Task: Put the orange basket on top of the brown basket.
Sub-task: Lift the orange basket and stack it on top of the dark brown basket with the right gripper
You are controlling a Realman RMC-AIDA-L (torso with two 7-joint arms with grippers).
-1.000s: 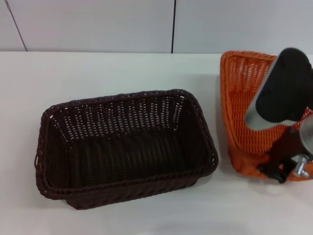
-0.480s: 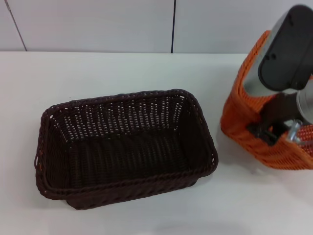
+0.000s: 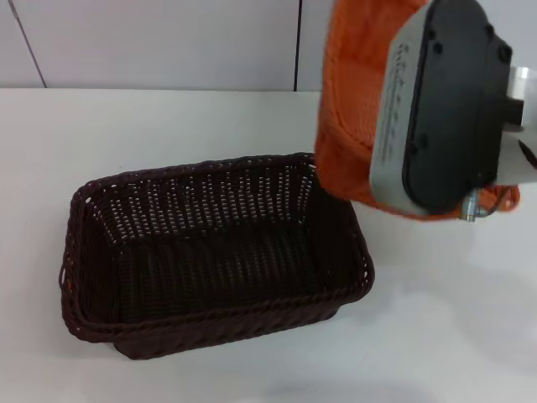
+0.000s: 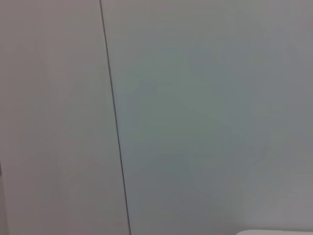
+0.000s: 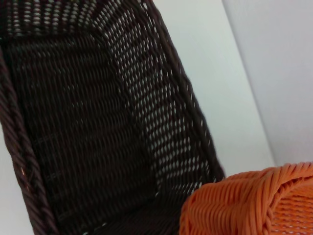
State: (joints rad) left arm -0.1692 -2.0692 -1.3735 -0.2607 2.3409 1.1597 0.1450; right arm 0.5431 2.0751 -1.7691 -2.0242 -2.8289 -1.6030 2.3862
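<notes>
My right arm's grey-and-black wrist housing [image 3: 445, 105] hangs raised at the far right of the scene, tilted, its broad back turned up toward my head. My right gripper's fingers are hidden beneath it. My left arm is out of sight.

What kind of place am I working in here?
Probably a lab or test bench, not a home: a plain white table, a bare panelled wall, and only the brown basket and orange basket.

no readable text, small markings on right arm housing [image 3: 394, 101] illegible
</notes>
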